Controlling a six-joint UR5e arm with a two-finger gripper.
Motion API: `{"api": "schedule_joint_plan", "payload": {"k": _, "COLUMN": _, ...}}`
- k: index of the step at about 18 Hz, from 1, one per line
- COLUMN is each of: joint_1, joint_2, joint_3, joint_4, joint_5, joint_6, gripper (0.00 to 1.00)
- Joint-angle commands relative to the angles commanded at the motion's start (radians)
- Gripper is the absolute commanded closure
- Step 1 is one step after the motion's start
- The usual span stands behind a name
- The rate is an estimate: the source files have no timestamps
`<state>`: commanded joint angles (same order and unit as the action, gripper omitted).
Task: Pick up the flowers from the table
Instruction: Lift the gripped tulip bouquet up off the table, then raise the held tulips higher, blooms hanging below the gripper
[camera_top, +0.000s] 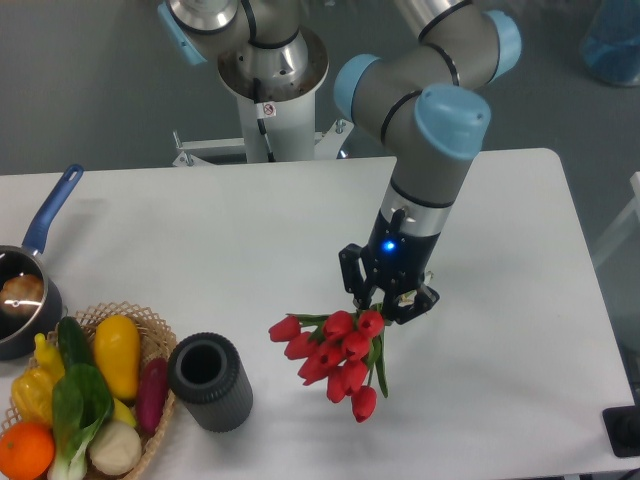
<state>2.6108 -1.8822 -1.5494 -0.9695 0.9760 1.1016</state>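
The hand, black with a small blue light glowing on the wrist above it, sits just right of the frame's centre, pointing down, and is closed on the stem end of the flowers; the stems run up under it and are mostly hidden there, so the exact point of grip cannot be made out. The red tulip heads fan out below and to the left of the hand, with one bloom reaching farthest left and another hanging lowest, and a few green leaves show along the right side of the bunch. Whether the blooms are touching the worktop or hang just above it cannot be told from this view. The grey arm with pale blue joint caps rises from the hand toward the top centre of the frame. To the lower left of the bunch, near but apart from it, a dark cylinder with an open top stands on the white surface. Just beside it, in the lower left corner, is a wicker basket holding vegetables and fruit. Above the basket, at the left edge, a dark saucepan with a blue handle points up and slightly to the right.
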Motion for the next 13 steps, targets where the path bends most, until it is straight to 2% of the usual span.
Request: {"api": "schedule_joint_plan", "payload": {"k": 13, "joint_1": 0.117, "joint_2": 0.041, "joint_3": 0.002, "joint_4": 0.000, "joint_5": -0.229, "joint_6": -0.029, "gripper": 0.67}}
